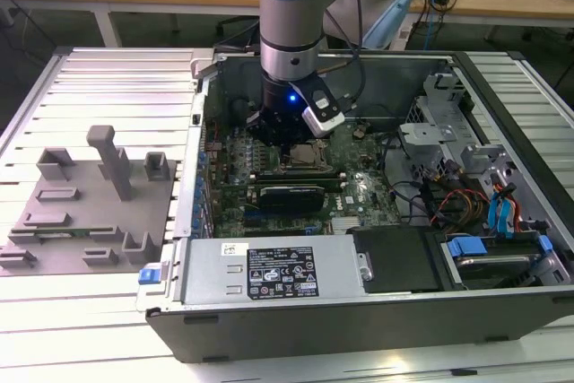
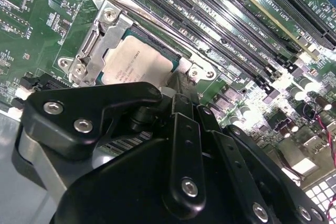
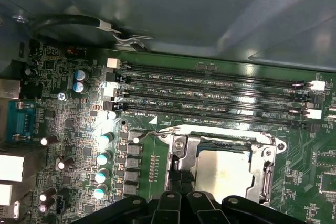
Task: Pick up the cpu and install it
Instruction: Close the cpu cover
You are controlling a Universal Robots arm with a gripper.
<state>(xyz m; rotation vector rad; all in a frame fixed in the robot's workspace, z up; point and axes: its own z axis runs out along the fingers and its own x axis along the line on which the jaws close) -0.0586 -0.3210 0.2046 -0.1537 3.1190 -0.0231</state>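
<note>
Pressed together, my fingers hold nothing, and their tips sit low at the edge of the metal socket frame on the green motherboard inside the open computer case. Just beside the tips, the cpu lies flat within that frame, its silver top facing up, out of my grasp. Past the cpu, on its side away from my fingers, run the long dark memory slots.
</note>
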